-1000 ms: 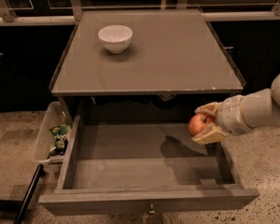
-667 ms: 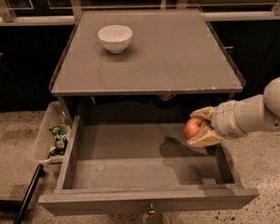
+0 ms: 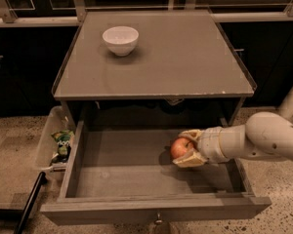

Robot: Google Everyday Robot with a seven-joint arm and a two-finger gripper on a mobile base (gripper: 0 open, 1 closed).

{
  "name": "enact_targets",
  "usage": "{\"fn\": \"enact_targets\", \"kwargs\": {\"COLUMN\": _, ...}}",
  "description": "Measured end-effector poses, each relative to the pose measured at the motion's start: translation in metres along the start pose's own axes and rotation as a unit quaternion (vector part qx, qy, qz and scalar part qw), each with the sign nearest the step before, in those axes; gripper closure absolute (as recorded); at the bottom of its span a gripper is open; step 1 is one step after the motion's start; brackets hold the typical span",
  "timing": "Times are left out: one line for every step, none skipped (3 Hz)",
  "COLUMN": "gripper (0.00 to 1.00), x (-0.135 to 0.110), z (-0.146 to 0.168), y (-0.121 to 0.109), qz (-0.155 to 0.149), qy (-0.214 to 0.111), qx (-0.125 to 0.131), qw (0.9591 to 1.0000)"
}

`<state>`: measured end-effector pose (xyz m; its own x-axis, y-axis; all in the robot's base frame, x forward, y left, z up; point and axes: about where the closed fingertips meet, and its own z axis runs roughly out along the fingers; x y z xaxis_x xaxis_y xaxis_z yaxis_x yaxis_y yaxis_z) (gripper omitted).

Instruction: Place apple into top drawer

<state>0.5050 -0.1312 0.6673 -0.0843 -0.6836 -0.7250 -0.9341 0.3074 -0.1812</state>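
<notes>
Standing open under the table [image 3: 176, 57], the drawer [image 3: 132, 172] fills the lower middle of the frame, its front panel nearest the camera and its floor in plain view. The arm [image 3: 266, 140] comes in from the right edge of the frame and lies nearly level, crossing the drawer's right wall with the wrist pointing left. The gripper [image 3: 185, 148] sits at right of centre, over the right part of the drawer floor. Its fingers [image 3: 190, 160] are pinching the apple [image 3: 179, 147], one above and one below, so the apple pokes out on their left side. The apple is inside the drawer's outline but appears to hang above the floor, judging by the shadow to its left. The coming move probably turns on that gap: straight down, then let go.
</notes>
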Motion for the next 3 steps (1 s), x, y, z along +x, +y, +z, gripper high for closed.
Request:
{"fn": "enact_targets", "kwargs": {"gripper": 1.00, "x": 0.000, "z": 0.028, "y": -0.001, "qz": -0.007, "qy": -0.023, "qx": 0.023, "qw": 0.9994}}
{"fn": "enact_targets", "kwargs": {"gripper": 1.00, "x": 0.013, "z": 0.056, "y": 0.006, "qz": -0.006, "qy": -0.019, "qx": 0.033, "qw": 0.9992}}
{"fn": "enact_targets", "kwargs": {"gripper": 1.00, "x": 0.016, "z": 0.062, "y": 0.010, "qz": -0.008, "qy": -0.014, "qx": 0.034, "qw": 0.9993}}
